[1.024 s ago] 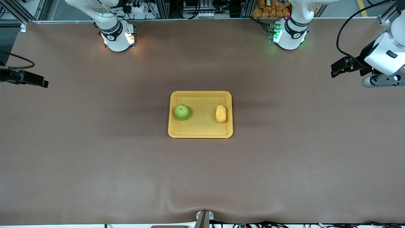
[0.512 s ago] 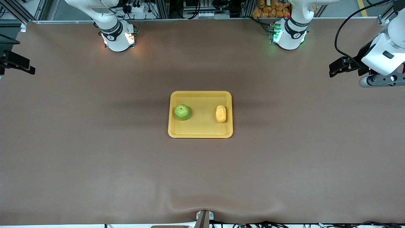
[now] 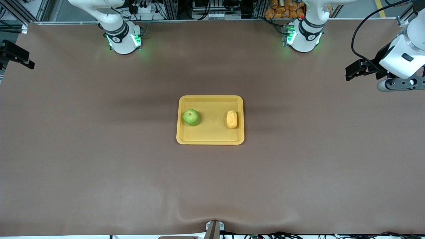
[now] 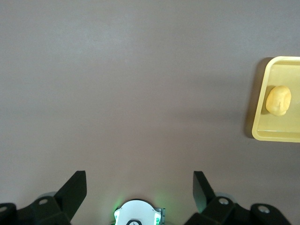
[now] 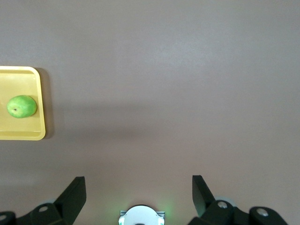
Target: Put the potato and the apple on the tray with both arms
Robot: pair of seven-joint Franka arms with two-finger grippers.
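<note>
The yellow-orange tray (image 3: 212, 134) lies in the middle of the table. On it rest the green apple (image 3: 191, 117), toward the right arm's end, and the yellow-orange potato (image 3: 231, 119), toward the left arm's end. Both are free of any grip. My left gripper (image 3: 352, 71) hangs open over the left arm's end of the table, well away from the tray. Its wrist view shows the potato (image 4: 279, 100) on the tray (image 4: 281, 135) past the empty left gripper (image 4: 139, 180). My right gripper (image 3: 17, 55) is open over the right arm's table edge. Its wrist view shows the apple (image 5: 21, 106) and the tray (image 5: 21, 132).
Brown cloth covers the table (image 3: 212, 186). The two arm bases (image 3: 123, 39) (image 3: 302, 38) glow green along the edge farthest from the front camera. A small bracket (image 3: 214, 229) sits at the nearest table edge. Cables and racks stand past the bases.
The right gripper has drawn back toward the table's edge at the right arm's end. The left gripper barely moved. The right base's light turned from white to green.
</note>
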